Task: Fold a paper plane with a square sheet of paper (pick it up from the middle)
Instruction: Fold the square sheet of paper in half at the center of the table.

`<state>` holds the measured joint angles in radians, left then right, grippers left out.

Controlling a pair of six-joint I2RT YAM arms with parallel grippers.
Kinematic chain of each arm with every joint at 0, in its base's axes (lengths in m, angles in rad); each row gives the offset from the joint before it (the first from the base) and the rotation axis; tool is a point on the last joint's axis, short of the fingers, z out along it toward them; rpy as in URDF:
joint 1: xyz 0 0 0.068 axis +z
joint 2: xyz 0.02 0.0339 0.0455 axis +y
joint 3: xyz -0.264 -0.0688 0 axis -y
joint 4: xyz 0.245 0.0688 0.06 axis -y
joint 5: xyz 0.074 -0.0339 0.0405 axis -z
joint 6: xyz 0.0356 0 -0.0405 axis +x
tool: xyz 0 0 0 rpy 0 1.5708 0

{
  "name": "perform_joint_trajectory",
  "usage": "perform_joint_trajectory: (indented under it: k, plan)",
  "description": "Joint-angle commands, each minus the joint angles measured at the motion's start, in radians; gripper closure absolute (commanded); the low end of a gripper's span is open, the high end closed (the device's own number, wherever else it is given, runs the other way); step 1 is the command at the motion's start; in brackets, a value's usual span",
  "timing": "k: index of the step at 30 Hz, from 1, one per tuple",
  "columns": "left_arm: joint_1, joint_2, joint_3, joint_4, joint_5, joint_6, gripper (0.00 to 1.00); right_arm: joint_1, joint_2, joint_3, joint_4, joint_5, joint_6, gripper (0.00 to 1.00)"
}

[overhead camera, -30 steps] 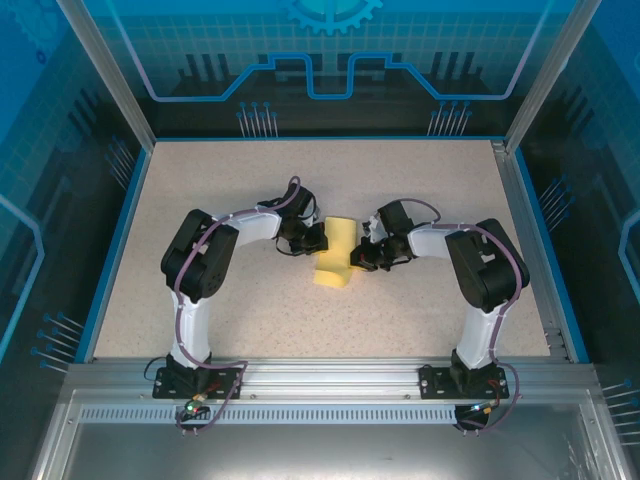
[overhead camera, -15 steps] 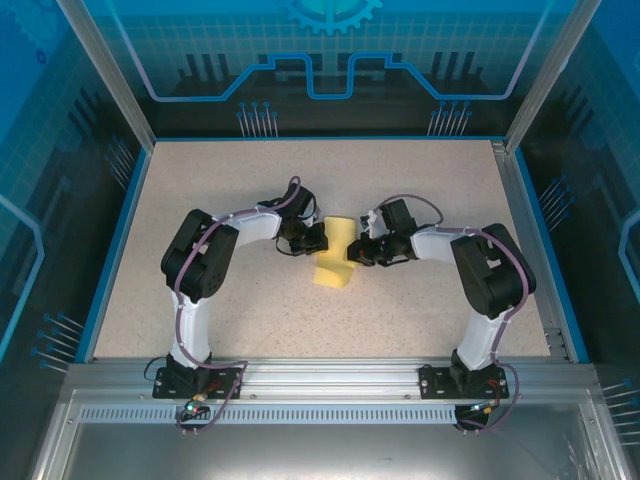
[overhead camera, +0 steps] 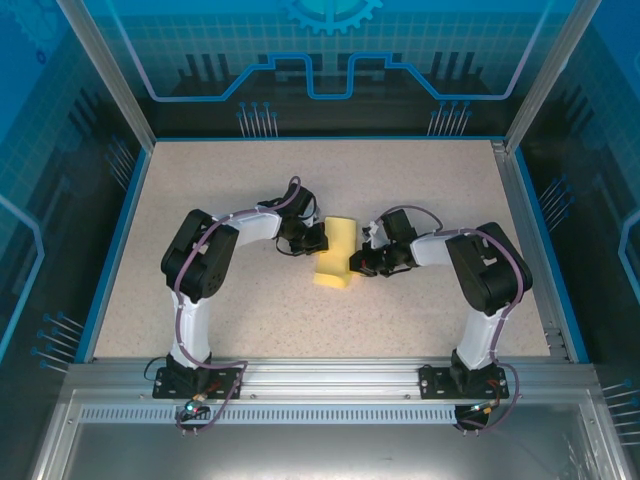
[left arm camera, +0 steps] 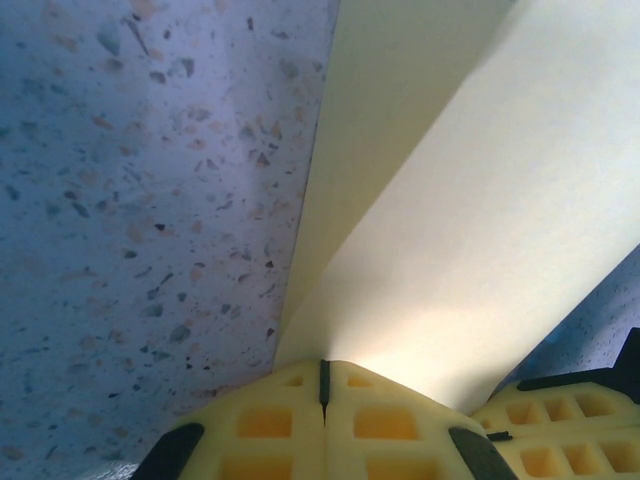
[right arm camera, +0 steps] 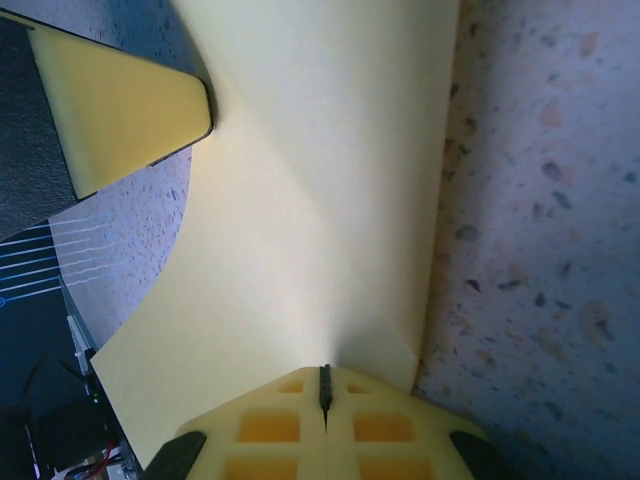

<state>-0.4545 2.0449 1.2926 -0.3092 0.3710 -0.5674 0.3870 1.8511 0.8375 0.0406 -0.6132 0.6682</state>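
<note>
**Square sheet of paper [overhead camera: 335,252] gripped from both sides, folding barely under way**

Left of the sheet, the left gripper [overhead camera: 312,238] lies low over the speckled table [overhead camera: 220,180], its tip against the sheet's left edge. In the left wrist view its yellow pads [left arm camera: 265,420] are pressed together with no gap, and the pale paper [left arm camera: 450,250] comes out from right between them, so this gripper is clenched on the square sheet of paper.

The sheet itself is at the middle of the table, between the two grippers. From above it reads as a narrow upright strip, not a full square, and it looks bowed, not flat. The left wrist view shows one layer lying over another along a straight slanting line. I take this as the sheet doubled over, or being doubled over, along its length; whether the crease is pressed sharp I cannot tell.

Right of the sheet, the right gripper [overhead camera: 362,262] meets the lower right edge. Its own camera shows its pads [right arm camera: 270,425] closed tight with the paper [right arm camera: 320,200] fanning out from them, so it too is grasping the sheet. One of the left gripper's fingers [right arm camera: 120,120] shows beyond the paper's far side.

By my judgement the task is at an early stage: the sheet is picked up and perhaps halved. No pointed nose, no wings and no dart outline show, so most of the folds of the paper plane remain to be made.
</note>
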Motion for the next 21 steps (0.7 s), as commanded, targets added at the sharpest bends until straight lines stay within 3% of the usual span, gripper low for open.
perform_joint_trajectory:
  k: [1,10,21]
  plan:
    - [-0.010,0.020,-0.011,-0.039,-0.012,0.029,1.00,0.015,-0.046,0.008,-0.036,-0.002,-0.017,1.00]
    - [-0.010,0.024,-0.018,-0.037,-0.011,0.025,1.00,0.041,-0.037,-0.039,0.069,-0.044,0.047,1.00]
    - [-0.010,0.026,-0.020,-0.033,-0.009,0.023,1.00,0.042,0.014,-0.074,0.065,0.003,0.022,1.00]
